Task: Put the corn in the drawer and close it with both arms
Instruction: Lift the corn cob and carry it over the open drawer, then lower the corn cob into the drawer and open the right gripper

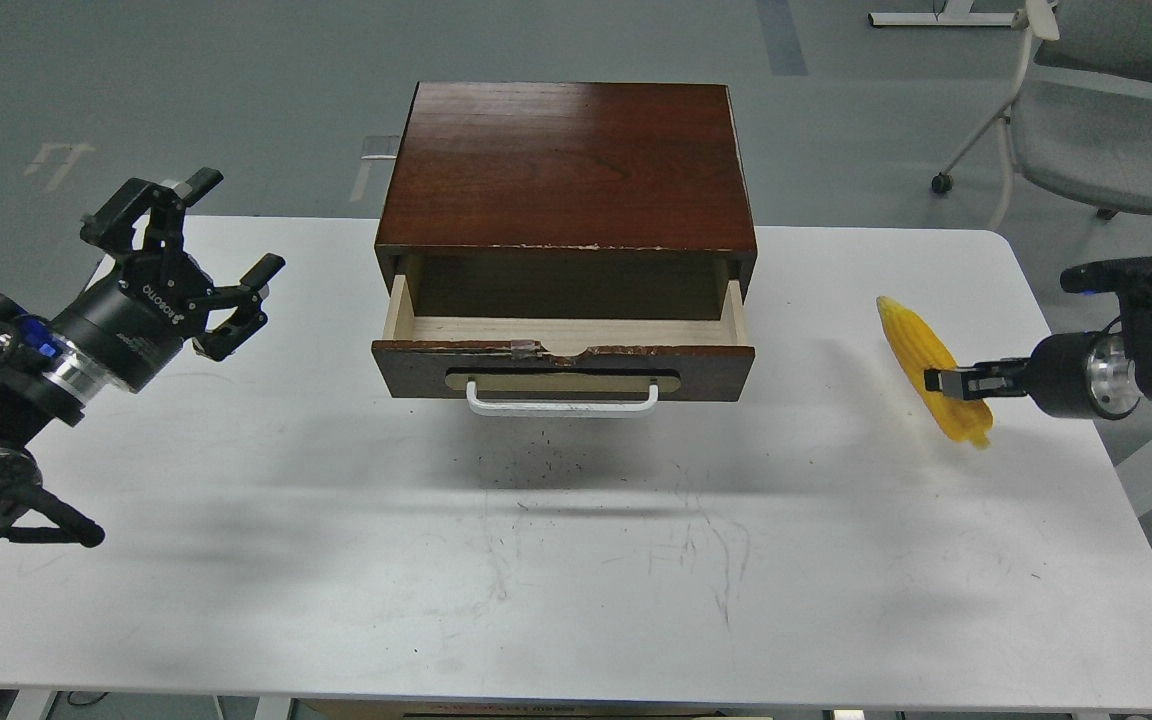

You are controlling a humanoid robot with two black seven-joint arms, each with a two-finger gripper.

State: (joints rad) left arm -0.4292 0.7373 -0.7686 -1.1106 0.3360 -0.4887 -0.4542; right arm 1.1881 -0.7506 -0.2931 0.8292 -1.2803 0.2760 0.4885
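Corn in hand, drawer open, so we're at the carry step.

Our right gripper (pixel 948 382) pinches the corn (pixel 930 362) near the table's (pixel 576 560) right edge; next it needs to swing over the drawer (pixel 564 335) at the back-middle. Left gripper (pixel 198 262) hovers spread wide by the left edge.

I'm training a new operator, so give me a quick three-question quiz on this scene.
1. True or false: the drawer is open.
2. Which hand holds the corn: A left, B right?
3. Fill in: the left hand is ____, holding nothing.

Key: 1 true. 2 B; the right hand grips the corn right of the drawer. 3 open.
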